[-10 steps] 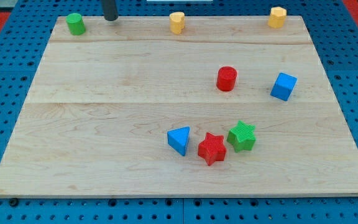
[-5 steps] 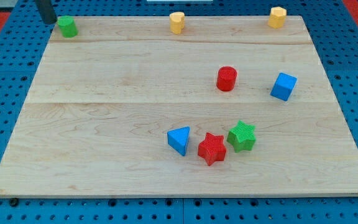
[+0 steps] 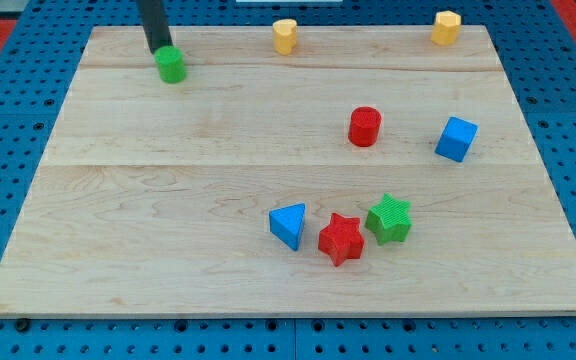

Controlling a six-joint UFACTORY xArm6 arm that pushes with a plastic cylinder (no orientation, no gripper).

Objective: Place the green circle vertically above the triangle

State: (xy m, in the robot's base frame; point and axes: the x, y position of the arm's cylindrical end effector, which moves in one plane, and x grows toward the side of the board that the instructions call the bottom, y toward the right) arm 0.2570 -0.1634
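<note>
The green circle [image 3: 172, 65] sits near the view's top left on the wooden board [image 3: 168, 200]. My tip [image 3: 160, 48] touches its upper left side, the dark rod rising out of the view's top. The blue triangle [image 3: 289, 225] lies in the lower middle, far below and to the right of the green circle.
A red star [image 3: 341, 239] and a green star [image 3: 389, 219] sit right of the triangle. A red cylinder [image 3: 365, 127] and a blue cube [image 3: 456, 139] lie at mid right. Two yellow blocks [image 3: 285, 36] [image 3: 446, 27] stand along the top edge.
My tip swung from the top edge round to the green circle's left, then back right. The green circle was first nudged left to the corner, then pushed right and down.
</note>
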